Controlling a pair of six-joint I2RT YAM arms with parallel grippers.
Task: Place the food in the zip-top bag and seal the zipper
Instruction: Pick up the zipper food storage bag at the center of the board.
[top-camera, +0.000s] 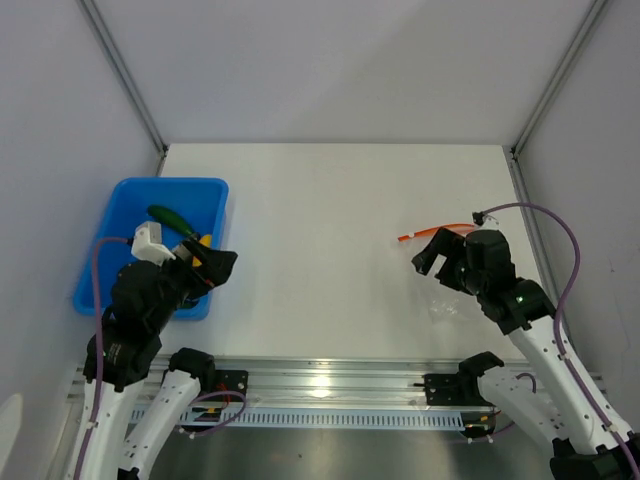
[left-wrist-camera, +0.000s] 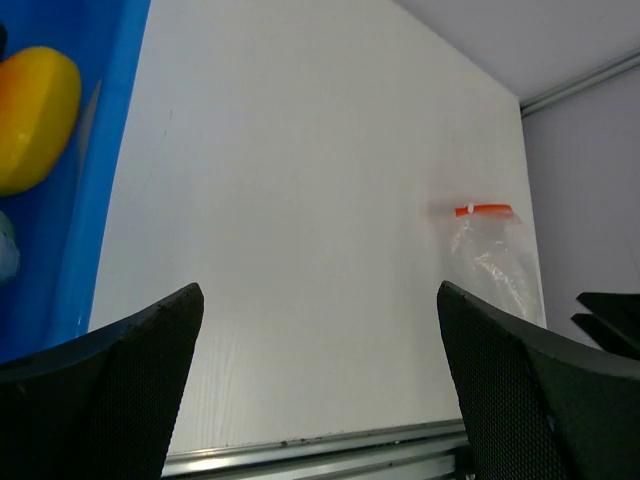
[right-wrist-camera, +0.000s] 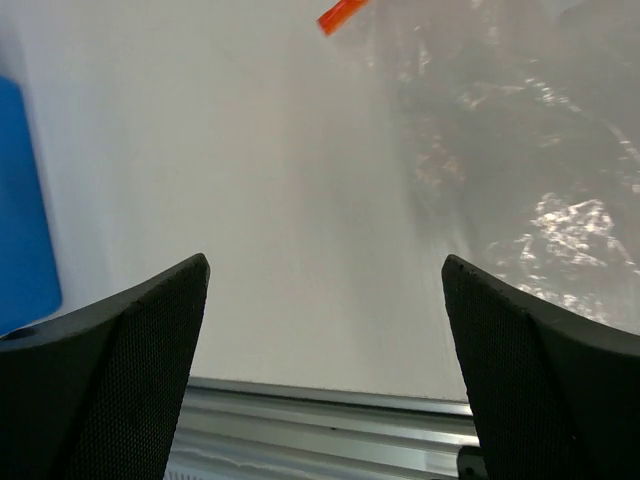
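Note:
The clear zip-top bag (top-camera: 452, 298) lies on the white table at the right, its orange-red zipper (top-camera: 432, 233) pointing left; it also shows in the left wrist view (left-wrist-camera: 495, 262) and the right wrist view (right-wrist-camera: 510, 150). My right gripper (top-camera: 438, 256) is open and empty, hovering over the bag's mouth end. My left gripper (top-camera: 212, 270) is open and empty over the near right corner of the blue tray (top-camera: 120, 215). In the tray I see a dark green cucumber (top-camera: 170, 217) and an orange-yellow piece (left-wrist-camera: 32, 115). Part of another, greenish food shows too.
The table's metal rail (top-camera: 330, 385) runs along the near edge. Grey walls close in the back and both sides. The tray's blue wall (right-wrist-camera: 22, 210) shows far left in the right wrist view.

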